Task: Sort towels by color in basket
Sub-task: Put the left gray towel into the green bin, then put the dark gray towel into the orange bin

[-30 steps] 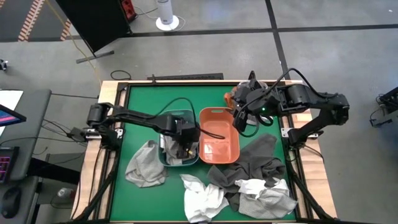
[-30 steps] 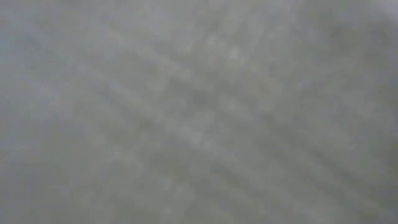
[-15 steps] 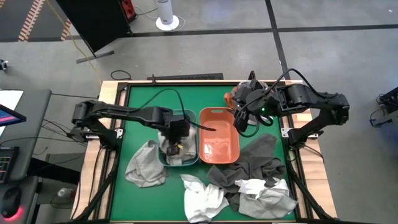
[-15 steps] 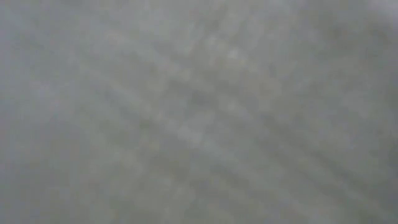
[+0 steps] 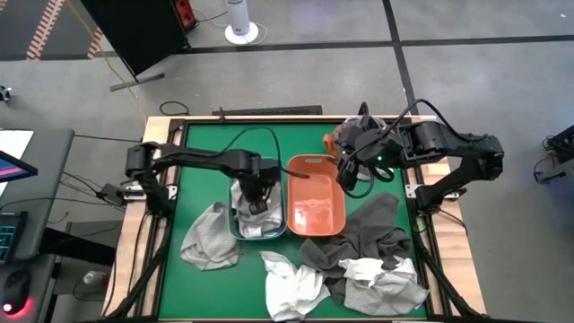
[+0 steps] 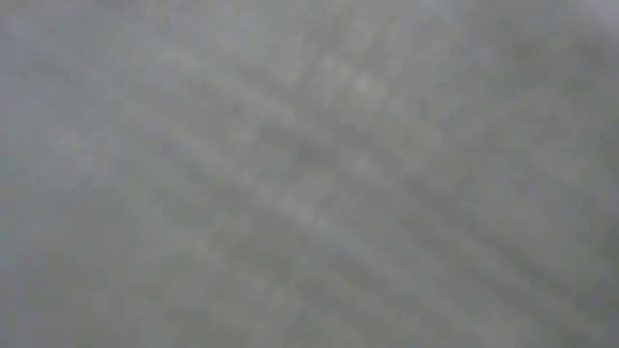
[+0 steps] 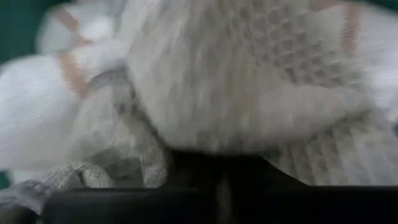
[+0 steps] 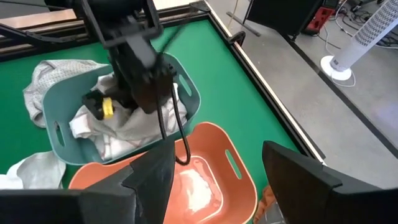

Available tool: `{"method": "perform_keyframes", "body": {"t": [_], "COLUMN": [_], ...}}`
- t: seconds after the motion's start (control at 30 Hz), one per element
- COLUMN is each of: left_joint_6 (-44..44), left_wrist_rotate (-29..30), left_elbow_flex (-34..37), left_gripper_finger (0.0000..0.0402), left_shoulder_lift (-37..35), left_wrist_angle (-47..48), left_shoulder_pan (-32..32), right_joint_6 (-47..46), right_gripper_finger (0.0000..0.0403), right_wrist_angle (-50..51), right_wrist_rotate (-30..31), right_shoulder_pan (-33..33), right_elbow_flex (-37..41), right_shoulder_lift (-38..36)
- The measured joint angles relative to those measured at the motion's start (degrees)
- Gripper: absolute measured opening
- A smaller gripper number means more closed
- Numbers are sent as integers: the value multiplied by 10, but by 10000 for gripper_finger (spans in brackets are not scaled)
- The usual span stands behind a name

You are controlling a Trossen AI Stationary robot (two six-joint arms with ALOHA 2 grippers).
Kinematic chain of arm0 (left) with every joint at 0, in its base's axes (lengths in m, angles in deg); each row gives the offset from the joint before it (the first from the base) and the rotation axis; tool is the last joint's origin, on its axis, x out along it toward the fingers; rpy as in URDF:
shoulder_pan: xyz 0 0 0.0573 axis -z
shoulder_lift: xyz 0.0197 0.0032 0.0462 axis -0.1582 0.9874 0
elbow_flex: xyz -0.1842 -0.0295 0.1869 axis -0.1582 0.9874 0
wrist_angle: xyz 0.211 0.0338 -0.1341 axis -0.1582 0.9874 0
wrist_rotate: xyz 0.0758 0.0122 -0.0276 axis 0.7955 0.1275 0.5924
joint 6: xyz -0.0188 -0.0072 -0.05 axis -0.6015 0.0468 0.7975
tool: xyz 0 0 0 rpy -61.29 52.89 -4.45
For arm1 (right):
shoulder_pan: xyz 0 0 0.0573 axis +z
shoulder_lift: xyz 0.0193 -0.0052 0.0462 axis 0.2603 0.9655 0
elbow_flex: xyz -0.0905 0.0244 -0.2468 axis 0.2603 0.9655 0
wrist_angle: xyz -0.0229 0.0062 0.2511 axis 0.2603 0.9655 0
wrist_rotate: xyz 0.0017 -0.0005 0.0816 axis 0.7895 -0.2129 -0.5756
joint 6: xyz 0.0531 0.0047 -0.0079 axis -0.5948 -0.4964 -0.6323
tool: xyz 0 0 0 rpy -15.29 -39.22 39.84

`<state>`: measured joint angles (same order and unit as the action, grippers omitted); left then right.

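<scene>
Left pincer [image 5: 257, 203]: down inside the teal basket [image 5: 235, 226], pressed into the pale towels [image 8: 127, 130] there. The left wrist view shows only waffle-weave cloth crowding its dark fingers [image 7: 217, 186]; whether they grip it or stand slightly parted, I cannot tell.

Right pincer [image 8: 214, 171]: fingers spread wide, holding nothing, waiting above the far end of the orange basket [image 5: 336, 220].

What changed: a second ago the left arm reached across the teal basket towards the orange one; half a second ago it dipped lower in the teal basket; now it has drawn back slightly towards the far rim. Probably a towel has just been dropped or tucked in, so one more cloth counts as sorted.

Unchanged: the right arm, both baskets, and every loose towel have kept their places.

Towels left: a grey patterned one [image 5: 208, 240] draped just beside the teal basket, a white one [image 5: 289, 285] at the near edge of the green surface [image 5: 202, 148], a dark grey heap [image 5: 363, 240] with white cloth [image 5: 386, 283] on it. A grey towel with orange edging [image 5: 334, 141] lies by the right arm.

Low view: covered by cloth; shows nothing.
</scene>
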<state>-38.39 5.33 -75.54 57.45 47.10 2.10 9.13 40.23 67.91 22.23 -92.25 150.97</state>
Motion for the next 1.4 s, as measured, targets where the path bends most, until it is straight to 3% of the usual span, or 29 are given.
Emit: {"method": "perform_keyframes", "body": {"t": [0.27, 0.53, 0.8, 0.97, 1.07, 1.2, 1.4], "left_joint_6": [-15, -5, -4, 17, 60, 110, 147], "left_wrist_rotate": [-16, -15, -28, -4, 47, 100, 115], "left_elbow_flex": [-2, -2, -2, -2, -2, -2, -2], "left_gripper_finger": [153, 231, 245, 245, 245, 245, 245], "left_shoulder_lift": [19, -98, -238, -311, -341, -369, -390], "left_wrist_angle": [0, 20, 32, 29, 25, 24, 31], "left_shoulder_pan": [13, 13, 26, 57, 74, 90, 110], "right_joint_6": [-4, -1, 17, 40, 40, 51, -2], "right_gripper_finger": [272, 272, 272, 272, 272, 272, 272], "right_wrist_angle": [4, 4, 4, -7, 0, 2, -13], "right_wrist_rotate": [0, 0, -15, -145, -210, -242, -298], "right_shoulder_pan": [5, 4, -7, 4, 41, 122, 211], "right_elbow_flex": [0, 0, 0, 26, 64, 124, 244], "right_shoulder_lift": [0, 0, 0, -1, 0, -1, -4]}}
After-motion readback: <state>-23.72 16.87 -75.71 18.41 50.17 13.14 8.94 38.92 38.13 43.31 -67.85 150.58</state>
